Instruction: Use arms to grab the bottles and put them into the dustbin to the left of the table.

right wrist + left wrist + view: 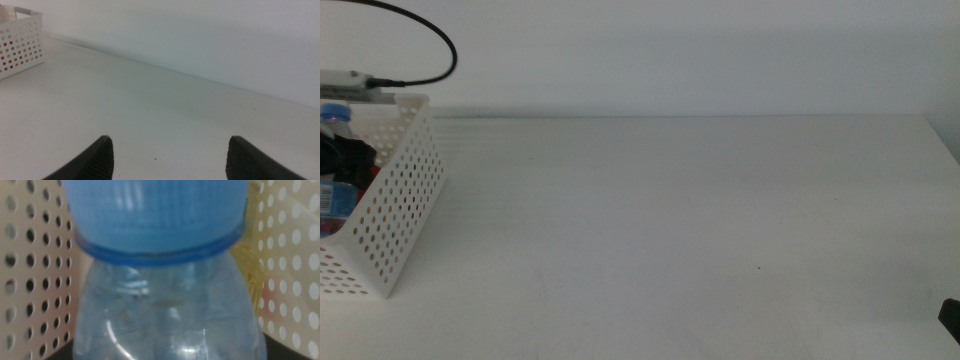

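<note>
The white perforated dustbin (402, 200) stands at the table's (680, 220) far left. The clear water bottle with its blue cap (332, 112) stands upright in it, cap above the rim. My left gripper (347, 156) is inside the dustbin, shut on the water bottle (165, 315). That bottle fills the left wrist view, with the dustbin's walls (30, 255) on both sides. Something yellow (252, 277) shows behind the bottle. My right gripper (170, 165) is open and empty, high over the table at the front right corner (950, 318). Red shows through the dustbin's holes (7, 50).
A black cable (430, 35) loops above the dustbin at the back left. A white wall (700, 50) rises behind the table's back edge. The grey patch on the dustbin's rim (22, 10) shows in the right wrist view.
</note>
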Available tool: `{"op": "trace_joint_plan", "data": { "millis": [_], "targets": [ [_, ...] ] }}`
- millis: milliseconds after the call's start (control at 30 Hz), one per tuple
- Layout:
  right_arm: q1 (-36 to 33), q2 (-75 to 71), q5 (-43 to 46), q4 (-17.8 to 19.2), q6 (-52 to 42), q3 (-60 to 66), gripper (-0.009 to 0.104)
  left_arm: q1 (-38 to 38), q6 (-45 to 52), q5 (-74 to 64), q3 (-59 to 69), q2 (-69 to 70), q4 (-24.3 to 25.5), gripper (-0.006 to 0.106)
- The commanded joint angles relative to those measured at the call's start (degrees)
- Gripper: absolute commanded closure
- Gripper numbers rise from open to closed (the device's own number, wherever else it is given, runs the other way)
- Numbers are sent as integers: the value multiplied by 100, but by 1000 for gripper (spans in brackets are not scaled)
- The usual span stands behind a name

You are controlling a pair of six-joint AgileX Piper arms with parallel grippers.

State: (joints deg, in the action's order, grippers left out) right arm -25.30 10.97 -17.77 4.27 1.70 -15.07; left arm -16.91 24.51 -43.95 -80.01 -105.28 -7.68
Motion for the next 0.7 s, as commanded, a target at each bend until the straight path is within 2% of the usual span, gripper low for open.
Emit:
{"op": "trace_joint_plan", "data": {
  "millis": [0, 133, 200, 467, 667],
  "targets": [
    [-20, 58, 419, 55, -68, -168, 36, 100, 208, 315, -211, 281, -106, 58],
    [-20, 58, 419, 55, -68, -168, 36, 143, 384, 298, -211, 270, -172, 21],
    [-20, 58, 419, 55, -68, -168, 36, 143, 387, 212, -211, 290, -216, 10],
    [-20, 58, 419, 55, -68, -168, 36, 143, 38, -30, -219, 797, -364, 10],
    [-20, 58, 419, 55, -68, -168, 36, 521, -4, -92, -183, 1622, -912, 10]
  ]
}}
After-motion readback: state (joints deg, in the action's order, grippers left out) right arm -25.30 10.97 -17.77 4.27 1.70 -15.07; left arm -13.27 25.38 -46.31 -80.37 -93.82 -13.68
